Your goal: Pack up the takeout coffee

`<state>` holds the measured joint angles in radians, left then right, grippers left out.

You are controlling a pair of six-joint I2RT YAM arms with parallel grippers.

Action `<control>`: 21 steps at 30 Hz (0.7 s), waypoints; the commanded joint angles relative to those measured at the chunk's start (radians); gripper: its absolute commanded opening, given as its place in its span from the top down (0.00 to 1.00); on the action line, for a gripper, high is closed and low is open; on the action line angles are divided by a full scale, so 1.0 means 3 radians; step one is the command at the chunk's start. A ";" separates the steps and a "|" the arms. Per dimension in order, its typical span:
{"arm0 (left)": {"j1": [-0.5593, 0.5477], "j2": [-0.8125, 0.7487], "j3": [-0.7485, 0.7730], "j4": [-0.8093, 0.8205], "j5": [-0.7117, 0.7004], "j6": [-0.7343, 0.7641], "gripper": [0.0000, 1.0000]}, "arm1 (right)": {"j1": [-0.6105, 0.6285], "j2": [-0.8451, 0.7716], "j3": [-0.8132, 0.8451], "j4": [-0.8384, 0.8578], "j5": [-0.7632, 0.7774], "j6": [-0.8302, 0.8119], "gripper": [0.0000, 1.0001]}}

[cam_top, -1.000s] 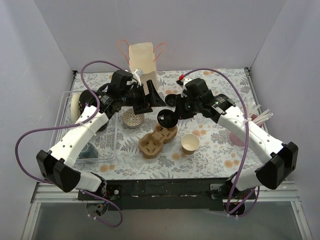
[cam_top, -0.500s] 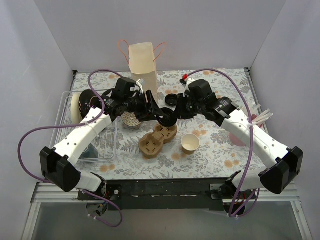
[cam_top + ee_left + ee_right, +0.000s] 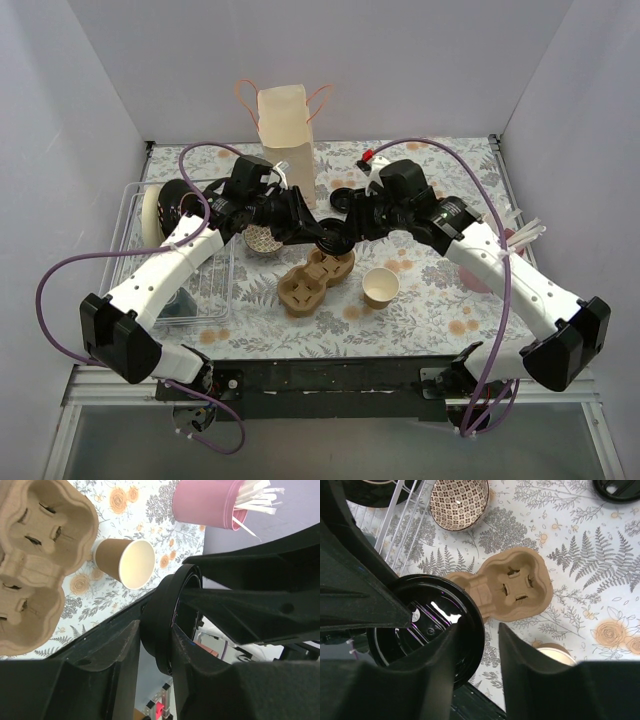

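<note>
Presently the cup (image 3: pixel 381 287) stands open and upright toward the near edge of the bench (image 3: pixel 440 300), just beside the carrier (image 3: pixel 315 280). Its lid (image 3: pixel 332 238) is apart from it, held aloft over mid-bench. My left hand (image 3: pixel 156 630) pinches the lid's rim. My right hand (image 3: pixel 479 630) straddles it, jaws parted. Step judged: lid handover. Next move requires seating the lid squarely on the cup.
</note>
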<state>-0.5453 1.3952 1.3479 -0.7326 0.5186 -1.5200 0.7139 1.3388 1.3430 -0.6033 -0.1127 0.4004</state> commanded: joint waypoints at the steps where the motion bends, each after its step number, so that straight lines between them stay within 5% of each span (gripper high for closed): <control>1: -0.0003 -0.0090 0.0104 -0.0063 0.0204 -0.0113 0.82 | 0.0018 -0.0280 0.0028 0.0083 0.0018 -0.0535 0.49; 8: -0.0003 -0.0090 0.0165 -0.0160 0.0194 -0.0113 0.82 | 0.0227 -0.0999 -0.0401 0.0681 0.0048 -0.1613 0.30; 21: -0.0003 -0.0008 0.0293 -0.0283 0.0240 -0.0113 0.80 | 0.1699 -0.1057 -0.0739 0.0819 0.1152 -0.3327 0.26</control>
<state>-0.5453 1.3972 1.3857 -0.7898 0.5594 -1.5494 1.1465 0.9977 1.1572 -0.4080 0.0765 -0.4030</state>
